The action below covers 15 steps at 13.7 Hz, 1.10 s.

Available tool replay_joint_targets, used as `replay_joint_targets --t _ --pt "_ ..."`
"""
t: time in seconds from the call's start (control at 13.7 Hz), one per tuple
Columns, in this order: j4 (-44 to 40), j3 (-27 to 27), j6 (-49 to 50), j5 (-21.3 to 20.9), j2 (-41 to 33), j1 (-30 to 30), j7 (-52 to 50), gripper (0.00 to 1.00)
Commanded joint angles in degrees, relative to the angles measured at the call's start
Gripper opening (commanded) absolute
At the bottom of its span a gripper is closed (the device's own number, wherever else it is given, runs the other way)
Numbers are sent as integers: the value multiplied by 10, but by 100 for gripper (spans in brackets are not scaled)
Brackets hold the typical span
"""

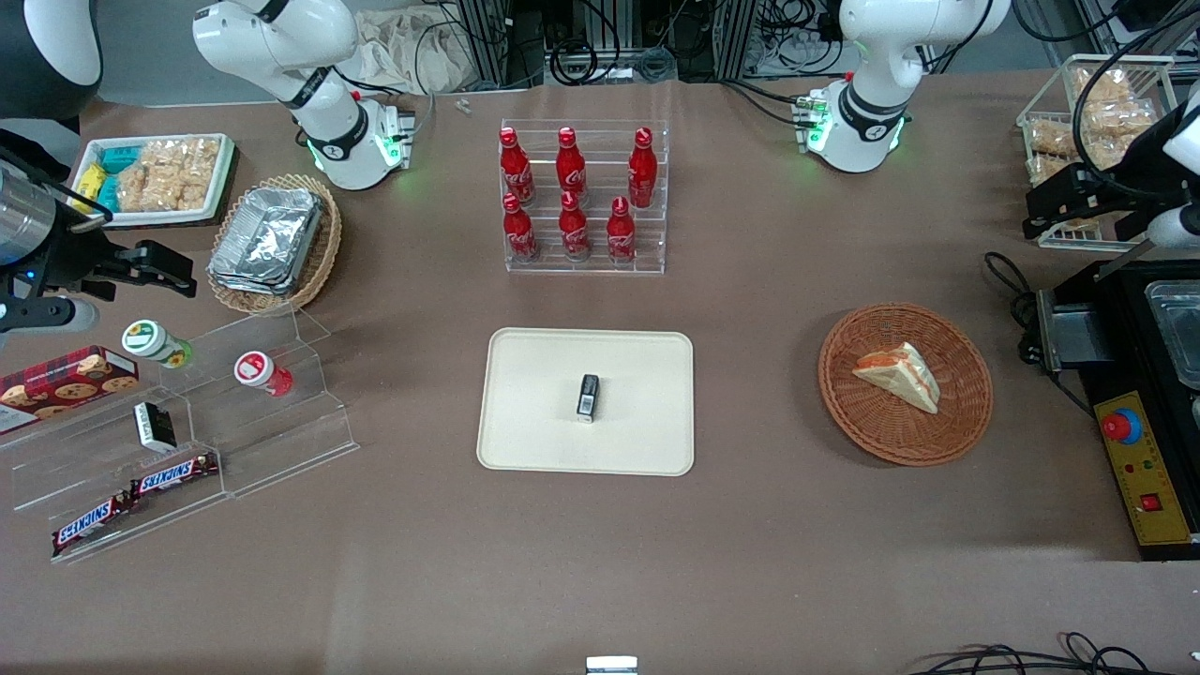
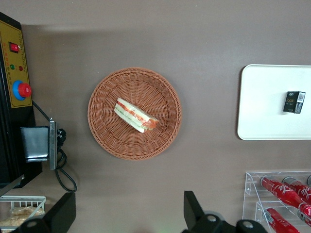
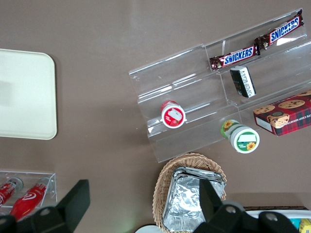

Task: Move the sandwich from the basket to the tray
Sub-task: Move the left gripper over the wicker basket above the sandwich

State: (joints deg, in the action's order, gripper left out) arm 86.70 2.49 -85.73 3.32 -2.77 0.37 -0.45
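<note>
Wicker is cradling one sandwich (image 2: 135, 115) in one basket (image 2: 103, 127) (tray (image 2: 265, 102) nearby), being overlooked from above by the spread-open gripper (image 2: 127, 215).

Sandwich (image 2: 135, 115) in basket (image 2: 104, 131), gripper (image 2: 127, 216) open above.

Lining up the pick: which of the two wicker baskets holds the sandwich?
The reddish-brown basket, below the open gripper; sandwich inside. The tan basket holds foil trays.

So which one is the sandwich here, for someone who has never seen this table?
Find the beige tray mid-table; toward the working arm's end sits a round reddish-brown basket. The sandwich lies in it: the only pale bread wedge, with an orange-red edge. The pincer hovers above, open.
</note>
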Motion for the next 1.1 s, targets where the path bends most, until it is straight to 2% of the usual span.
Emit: replay_joint_targets --t 0.0,0.22,0.37,0.66,1.02 --pt "-3 -6 2 -10 0 -9 4 100" --pt "-2 -3 6 -15 3 -12 -15 100" --pt "20 -1 9 -19 -1 -13 -82 100" --pt "148 0 -42 -21 -50 -10 -97 100" --pt "267 -5 -158 -20 -45 -5 -133 100"
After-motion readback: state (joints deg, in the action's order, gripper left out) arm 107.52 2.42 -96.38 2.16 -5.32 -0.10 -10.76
